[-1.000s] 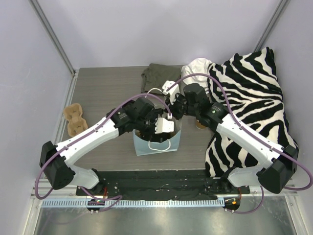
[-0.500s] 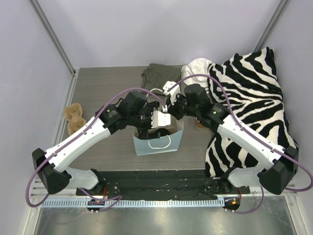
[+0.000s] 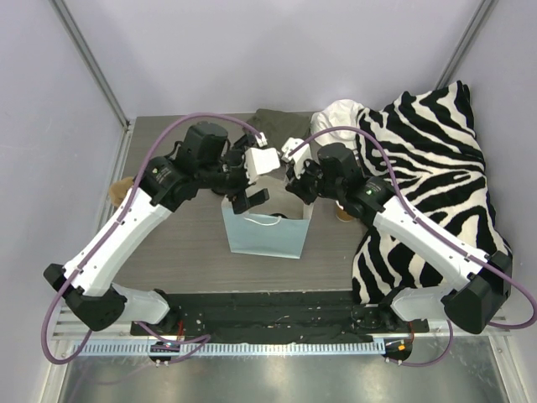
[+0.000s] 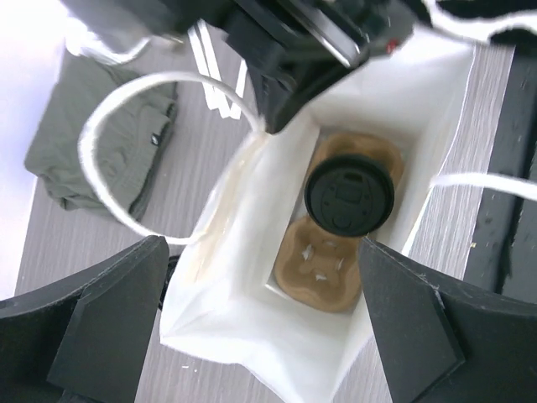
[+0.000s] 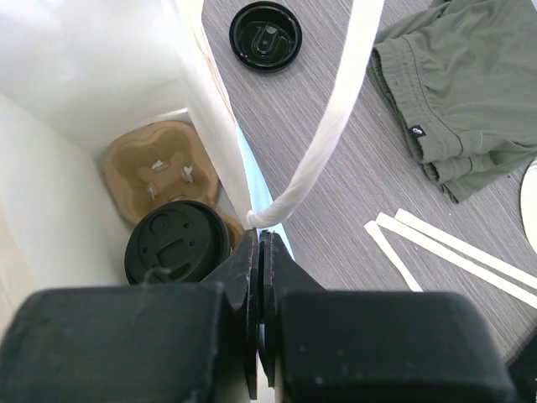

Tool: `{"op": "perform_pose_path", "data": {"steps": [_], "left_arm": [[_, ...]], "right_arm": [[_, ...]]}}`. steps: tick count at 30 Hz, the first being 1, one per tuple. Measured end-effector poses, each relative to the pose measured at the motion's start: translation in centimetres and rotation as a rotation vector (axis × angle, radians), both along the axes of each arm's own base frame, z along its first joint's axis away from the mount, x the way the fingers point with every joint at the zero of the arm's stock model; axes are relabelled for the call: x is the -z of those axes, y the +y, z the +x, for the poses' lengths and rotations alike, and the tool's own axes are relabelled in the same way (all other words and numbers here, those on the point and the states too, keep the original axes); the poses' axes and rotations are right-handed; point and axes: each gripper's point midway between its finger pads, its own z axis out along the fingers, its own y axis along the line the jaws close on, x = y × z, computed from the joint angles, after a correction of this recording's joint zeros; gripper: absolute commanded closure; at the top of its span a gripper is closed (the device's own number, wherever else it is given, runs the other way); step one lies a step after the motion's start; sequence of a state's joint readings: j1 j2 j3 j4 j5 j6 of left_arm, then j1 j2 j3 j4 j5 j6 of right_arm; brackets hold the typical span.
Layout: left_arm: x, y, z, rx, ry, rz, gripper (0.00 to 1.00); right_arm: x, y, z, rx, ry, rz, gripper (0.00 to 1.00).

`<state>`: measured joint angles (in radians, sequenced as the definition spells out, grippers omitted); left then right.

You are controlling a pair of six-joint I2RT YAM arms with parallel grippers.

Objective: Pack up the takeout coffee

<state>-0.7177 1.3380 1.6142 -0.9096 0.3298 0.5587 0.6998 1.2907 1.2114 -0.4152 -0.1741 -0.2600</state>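
The takeout coffee (image 4: pixel 349 197) shows its round black lid and stands in one cup well of a brown pulp carrier (image 4: pixel 323 269) at the bottom of the blue paper bag (image 3: pixel 264 238). The bag's inside is white (image 4: pixel 243 327). My left gripper (image 4: pixel 260 332) hangs open above the bag's mouth, empty, its fingers (image 4: pixel 105 323) either side of the view; it is over the bag's far left corner (image 3: pixel 247 186). My right gripper (image 5: pixel 261 243) is shut on the bag's rim, beside a white handle (image 5: pixel 336 126), with the coffee lid (image 5: pixel 176 243) just below left.
A loose black lid (image 5: pixel 265 35), a folded green cloth (image 3: pixel 273 124) and white paper strips (image 5: pixel 436 243) lie behind the bag. A zebra-print blanket (image 3: pixel 428 159) covers the right side. Another pulp carrier (image 3: pixel 119 195) sits far left. A tan cup (image 3: pixel 342 214) stands under the right arm.
My left gripper has lifted out of the bag and drawn back toward the far left, still open. The bag now stands taller and squarer. The right gripper kept its pinch on the rim.
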Motion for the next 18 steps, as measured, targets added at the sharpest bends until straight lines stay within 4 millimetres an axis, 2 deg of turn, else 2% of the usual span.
{"op": "perform_pose_path", "data": {"steps": [4, 8, 18], "left_arm": [[-1.6, 0.0, -0.2, -0.024, 0.016, -0.043, 0.00], [-2.1, 0.5, -0.1, -0.077, 0.065, -0.076, 0.00], [-5.0, 5.5, 4.3, -0.411, 0.189, -0.259, 0.00]], "right_arm": [[0.0, 0.0, 0.0, 0.001, 0.000, 0.001, 0.99], [0.1, 0.0, 0.1, 0.001, 0.002, 0.000, 0.99], [0.1, 1.3, 1.4, -0.005, 0.003, 0.005, 0.99]]}}
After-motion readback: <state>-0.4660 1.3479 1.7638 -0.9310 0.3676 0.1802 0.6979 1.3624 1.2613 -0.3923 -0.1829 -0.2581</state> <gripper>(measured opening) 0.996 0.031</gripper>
